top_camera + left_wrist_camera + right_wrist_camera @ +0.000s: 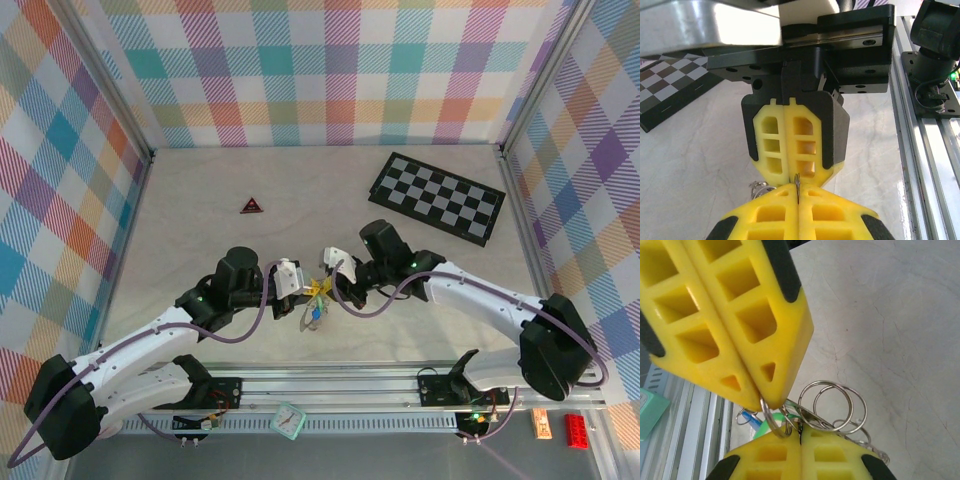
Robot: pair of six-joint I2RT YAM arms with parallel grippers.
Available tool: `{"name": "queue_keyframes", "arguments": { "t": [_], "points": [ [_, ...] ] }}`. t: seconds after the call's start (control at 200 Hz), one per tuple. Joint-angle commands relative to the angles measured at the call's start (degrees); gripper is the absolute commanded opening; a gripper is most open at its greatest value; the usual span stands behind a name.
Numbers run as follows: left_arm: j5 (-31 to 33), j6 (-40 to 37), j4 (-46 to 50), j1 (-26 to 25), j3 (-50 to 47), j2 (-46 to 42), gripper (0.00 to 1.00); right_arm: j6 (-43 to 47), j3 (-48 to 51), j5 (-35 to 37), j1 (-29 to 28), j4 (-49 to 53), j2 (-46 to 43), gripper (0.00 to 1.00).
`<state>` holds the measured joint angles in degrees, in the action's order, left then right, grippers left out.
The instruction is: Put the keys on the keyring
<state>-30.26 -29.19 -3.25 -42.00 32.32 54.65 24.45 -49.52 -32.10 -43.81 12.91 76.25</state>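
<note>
Right wrist: end effector [801, 441] clamps keyring [826, 382].

A chequered board [437, 197] lies askew far right, well apart from a small red-and-black triangle [250, 205].

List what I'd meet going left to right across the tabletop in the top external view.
red-and-black triangle → left gripper → right gripper → chequered board. The keyring hangs where the two shut grippers meet, so it is left out of the order.
</note>
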Motion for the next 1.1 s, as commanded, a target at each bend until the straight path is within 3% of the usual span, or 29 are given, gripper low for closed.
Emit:
{"name": "queue_keyframes", "arguments": {
  "t": [0.0, 0.185, 0.33, 0.64, 1.095],
  "points": [
    [-1.6, 0.3, -4.3, -0.6, -0.4, -1.2, 0.00, 0.4, -2.0, -0.9, 0.5, -0.4, 0.9, 0.02],
    [-1.1, 0.5, -4.5, -0.6, -0.7, -1.2, 0.00, 0.2, -0.3, 1.9, 0.9, -0.1, -2.4, 0.20],
    [-0.5, 1.6, -6.0, -0.6, -1.3, -1.3, 0.00, 1.0, 3.4, 3.0, 1.0, 0.3, -6.5, 0.29],
    [2.1, 5.5, -8.3, -0.7, -1.6, -1.2, 0.00, -0.9, 8.2, 0.4, 0.8, -6.3, -8.1, 0.32],
    [2.7, 7.0, -9.6, -0.7, -2.1, -1.0, 0.00, -2.7, 9.0, -1.4, 0.4, -13.4, -3.8, 0.33]
  ]
}}
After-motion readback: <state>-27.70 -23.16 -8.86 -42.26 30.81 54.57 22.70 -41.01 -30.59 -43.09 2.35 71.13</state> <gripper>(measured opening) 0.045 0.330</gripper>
